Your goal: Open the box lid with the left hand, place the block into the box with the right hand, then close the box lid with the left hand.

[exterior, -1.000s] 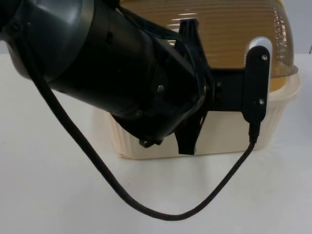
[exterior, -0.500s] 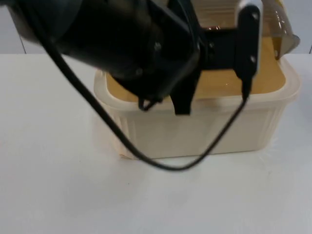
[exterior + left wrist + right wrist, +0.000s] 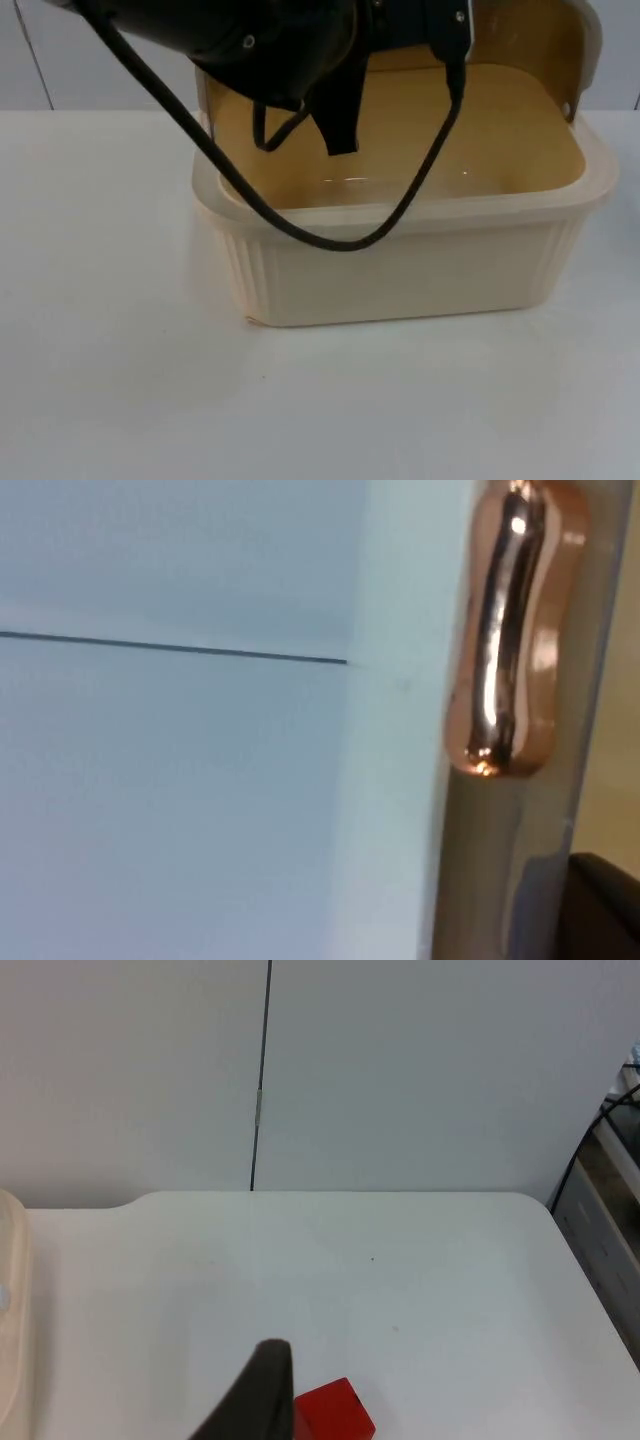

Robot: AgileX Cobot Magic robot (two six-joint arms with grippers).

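Box (image 3: 400, 270) stands open, lid (image 3: 575, 55) raised behind. Left gripper (image 3: 340, 130) hovers above it, jaw state unclear. Right gripper (image 3: 262, 1400), jaws untellable, waits touching the red block (image 3: 335, 1415).

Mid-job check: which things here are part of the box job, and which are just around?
Job things:
box, open
lid, raised at the back
red block on the table
left gripper above the box
right gripper beside the block

Just around:
table
partition wall
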